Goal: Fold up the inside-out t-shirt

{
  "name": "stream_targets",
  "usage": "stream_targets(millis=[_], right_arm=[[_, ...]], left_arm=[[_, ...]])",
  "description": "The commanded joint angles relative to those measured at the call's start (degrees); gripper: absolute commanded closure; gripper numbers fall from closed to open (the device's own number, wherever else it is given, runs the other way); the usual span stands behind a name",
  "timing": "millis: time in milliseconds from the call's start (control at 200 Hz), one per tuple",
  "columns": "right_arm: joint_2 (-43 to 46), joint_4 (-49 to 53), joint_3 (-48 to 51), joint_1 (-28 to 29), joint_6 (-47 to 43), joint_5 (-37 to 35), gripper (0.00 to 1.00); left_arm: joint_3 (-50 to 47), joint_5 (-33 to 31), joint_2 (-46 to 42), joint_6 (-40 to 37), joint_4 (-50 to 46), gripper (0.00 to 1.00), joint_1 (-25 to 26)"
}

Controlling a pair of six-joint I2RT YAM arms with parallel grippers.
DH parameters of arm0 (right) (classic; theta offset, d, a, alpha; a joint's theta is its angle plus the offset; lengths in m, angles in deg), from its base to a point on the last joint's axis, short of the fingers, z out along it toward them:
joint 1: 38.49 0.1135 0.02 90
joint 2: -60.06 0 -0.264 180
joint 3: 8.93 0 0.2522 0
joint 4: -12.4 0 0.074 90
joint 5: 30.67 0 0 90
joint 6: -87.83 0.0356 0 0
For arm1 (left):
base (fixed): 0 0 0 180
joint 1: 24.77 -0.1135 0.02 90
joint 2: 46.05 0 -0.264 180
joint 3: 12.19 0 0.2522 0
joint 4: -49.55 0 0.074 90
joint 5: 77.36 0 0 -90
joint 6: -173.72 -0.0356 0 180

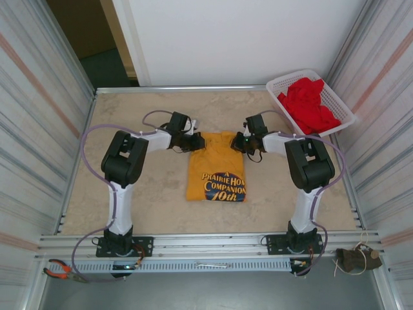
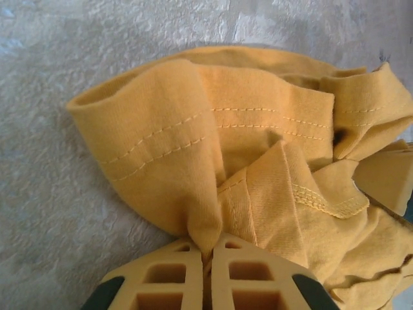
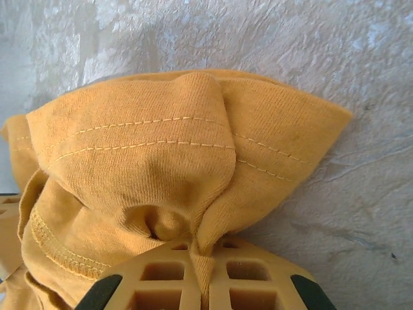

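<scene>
You have the shirt (image 1: 217,169) pinched in both grippers.
Your left gripper (image 2: 206,250) is squeezed tight, with a fold of yellow cloth caught between its fingers (image 2: 164,278). A stitched hem bunches up just past the tips. Your right gripper (image 3: 205,252) is squeezed tight the same way on another bunched hem. The rest of the shirt lies on the table (image 1: 142,187) between the two grippers, with the print facing up.
</scene>
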State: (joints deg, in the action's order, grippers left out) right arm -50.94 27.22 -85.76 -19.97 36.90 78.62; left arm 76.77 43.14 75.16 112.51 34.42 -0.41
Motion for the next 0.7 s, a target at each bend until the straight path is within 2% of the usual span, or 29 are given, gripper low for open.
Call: stream_targets(millis=[0,155,341,511,601,696], right_arm=[[5.13,-0.30,0.84,-0.89,1.40,3.46,1.00],[6.80,0.55,-3.55,-2.33,2.44,5.94,1.00],[3.64,3.28,-16.86,-3.86,4.64,9.89,1.00],[5.33,4.78,-26.26,-4.77,6.37,11.17,1.00],[9.03,4.37,-25.88,-4.85,6.12,11.04,1.00],[13.97,1.58,-20.29,-4.66,6.37,10.77,1.00]], left_arm=[[-2.38,1.34,-4.33,2.17,3.41,1.00,-0.75],[-0.19,1.86,-7.90,2.67,4.30,1.00,-2.98],[14.51,4.88,-5.93,1.92,-1.24,1.00,-6.05],[27.58,6.84,-7.07,0.04,-7.28,1.00,-6.96],[28.30,7.65,-10.45,-0.18,-6.95,1.00,-6.97],[22.34,8.32,-15.86,-0.04,-3.34,1.00,-6.48]])
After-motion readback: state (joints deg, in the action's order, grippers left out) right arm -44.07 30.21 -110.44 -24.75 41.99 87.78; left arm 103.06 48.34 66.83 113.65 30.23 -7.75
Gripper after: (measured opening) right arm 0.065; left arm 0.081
